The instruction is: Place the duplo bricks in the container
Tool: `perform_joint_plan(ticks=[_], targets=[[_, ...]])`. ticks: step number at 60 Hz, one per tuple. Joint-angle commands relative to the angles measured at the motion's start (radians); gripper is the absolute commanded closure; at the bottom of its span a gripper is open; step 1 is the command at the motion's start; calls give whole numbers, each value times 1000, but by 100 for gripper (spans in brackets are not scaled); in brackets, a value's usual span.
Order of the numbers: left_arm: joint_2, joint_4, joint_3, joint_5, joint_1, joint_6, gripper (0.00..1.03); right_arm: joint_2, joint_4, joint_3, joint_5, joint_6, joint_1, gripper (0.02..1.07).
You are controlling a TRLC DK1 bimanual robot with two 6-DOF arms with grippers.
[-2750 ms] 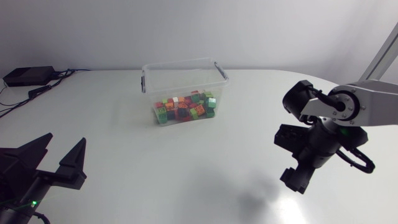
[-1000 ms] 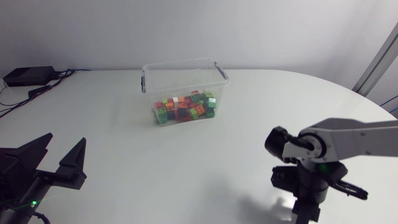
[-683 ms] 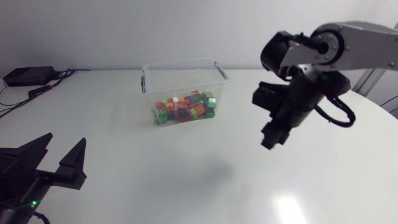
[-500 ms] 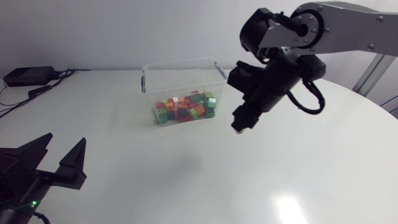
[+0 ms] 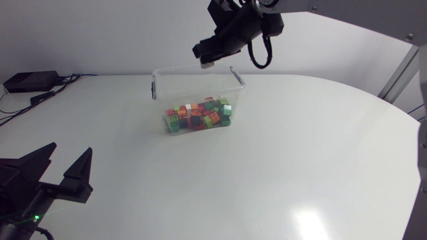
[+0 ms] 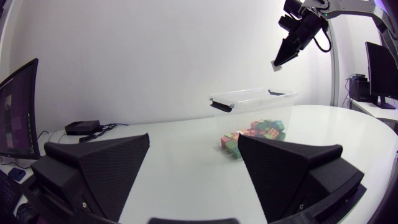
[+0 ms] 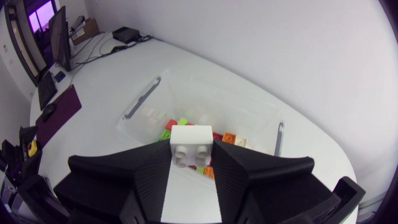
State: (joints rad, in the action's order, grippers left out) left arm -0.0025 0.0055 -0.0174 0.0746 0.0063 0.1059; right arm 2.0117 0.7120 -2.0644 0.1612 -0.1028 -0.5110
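The right gripper [image 7: 192,163], two broad matte black wedge fingers, was clamped on a white duplo brick [image 7: 191,139] from both sides. The brick was smooth, glossy plastic, a small block with two round studs showing on the face turned toward the camera. The gripper held it in the air above the container [image 7: 144,96], near that box's far rim in the head view.

The container [image 5: 160,100] was a clear, rectangular plastic box with an open top and a grey clip handle at each short end. It stood on the far middle of the smooth white table [image 5: 280,167]. A jumbled layer of small bricks [image 5: 198,115] in red, green, orange and yellow covered its floor.

The left gripper [image 5: 69,151] sat low at the near left corner, well apart from the container, its fingers spread wide with nothing between them. A small black box [image 5: 30,81] with cables lay at the far left edge.
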Motion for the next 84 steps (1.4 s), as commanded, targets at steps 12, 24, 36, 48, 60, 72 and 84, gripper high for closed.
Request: perform_joint_plan(ticks=[12, 24, 36, 48, 60, 72, 84], targets=[[-8, 13, 19, 11, 9, 9, 4, 183, -16, -227, -6, 75, 28, 69], [-8, 13, 19, 11, 9, 11, 4, 285, 55, -341, -22, 77, 29, 6], [-8, 13, 19, 11, 9, 9, 4, 130, 112, -220, -17, 68, 48, 6], [-8, 13, 19, 11, 9, 9, 4, -180, -16, 128, -20, 15, 164, 6], [-8, 13, 19, 11, 9, 9, 4, -416, -154, 431, -6, -46, 376, 6], [-8, 13, 19, 11, 9, 9, 4, -588, -301, 676, 12, -95, 555, 6], [-8, 13, 19, 11, 9, 11, 4, -728, -453, 945, 17, -103, 664, 6]])
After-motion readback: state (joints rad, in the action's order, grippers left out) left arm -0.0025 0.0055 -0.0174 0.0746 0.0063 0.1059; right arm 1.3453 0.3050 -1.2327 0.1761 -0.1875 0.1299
